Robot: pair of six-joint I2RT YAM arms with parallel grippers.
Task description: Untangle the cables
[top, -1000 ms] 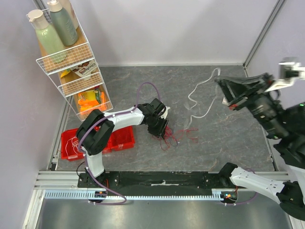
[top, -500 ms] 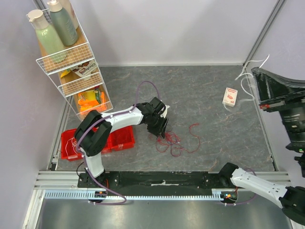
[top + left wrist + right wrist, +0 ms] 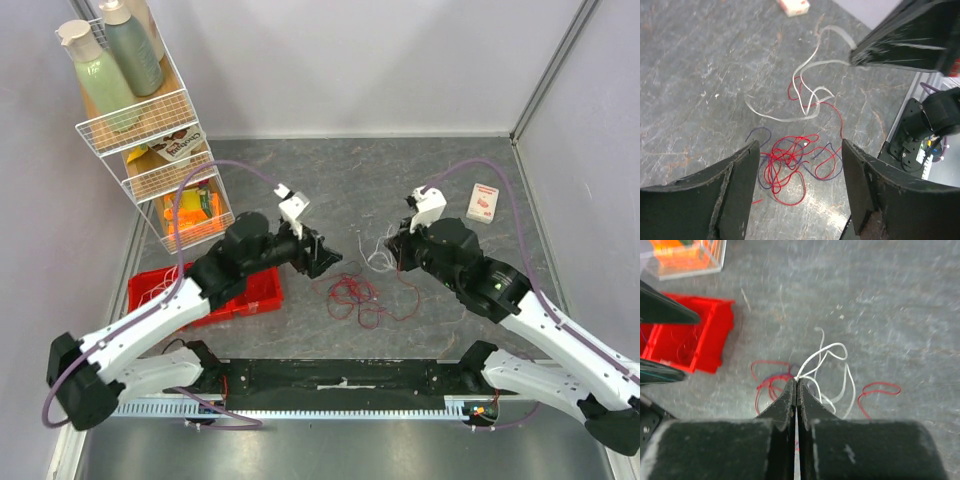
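Observation:
The cables lie in the middle of the table. A red and dark purple tangle (image 3: 352, 297) sits loose on the grey surface, and it shows between my left fingers in the left wrist view (image 3: 787, 160). The white cable (image 3: 378, 256) loops just right of it (image 3: 810, 102). My left gripper (image 3: 327, 260) hovers open over the tangle's left side (image 3: 799, 147), holding nothing. My right gripper (image 3: 388, 255) is shut (image 3: 797, 380) with the white cable (image 3: 832, 362) coming out of its tips; red loops (image 3: 771, 377) lie under it.
A wire rack (image 3: 150, 165) with bottles and snack packs stands at the far left. A red bin (image 3: 205, 295) sits below it, also in the right wrist view (image 3: 685, 335). A small white and red box (image 3: 483, 202) lies far right. A black rail (image 3: 340, 375) lines the near edge.
My left gripper opened and drew back up off the red tangle. My right arm swung down from the far right, bringing the white cable to the table's middle beside the tangle.

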